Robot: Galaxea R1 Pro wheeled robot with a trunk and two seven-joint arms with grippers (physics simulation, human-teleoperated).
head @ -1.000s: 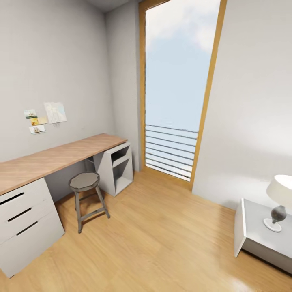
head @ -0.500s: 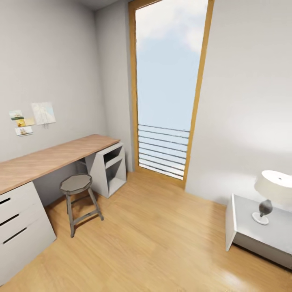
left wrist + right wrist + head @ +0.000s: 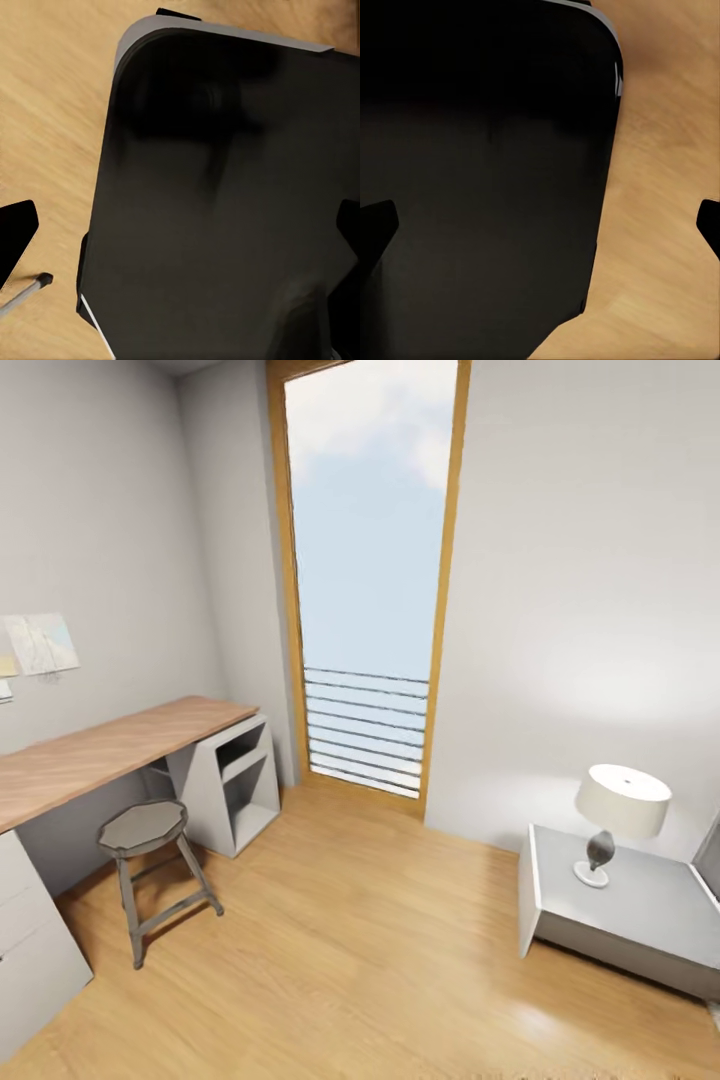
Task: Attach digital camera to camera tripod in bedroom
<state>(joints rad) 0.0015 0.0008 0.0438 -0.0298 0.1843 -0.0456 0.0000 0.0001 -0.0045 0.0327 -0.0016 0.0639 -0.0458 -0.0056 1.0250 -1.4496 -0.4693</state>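
Bedroom floor (image 3: 380, 940); lamp (image 3: 615, 815) atop grey nightstand (image 3: 640, 905); open desk cubby (image 3: 240, 780) apparently empty; grippers' state untellable.

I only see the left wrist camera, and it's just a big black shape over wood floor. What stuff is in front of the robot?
Observer: In the head view, a tall wood-framed window is straight ahead, with sky behind it.
Operator: Is there somewhere to sit?
Observer: Yes, a grey round-seated stool stands on the floor beside a wood-topped desk on the left.
Operator: What about the other side?
Observer: On the right, a white lamp stands on a low grey table by the wall.
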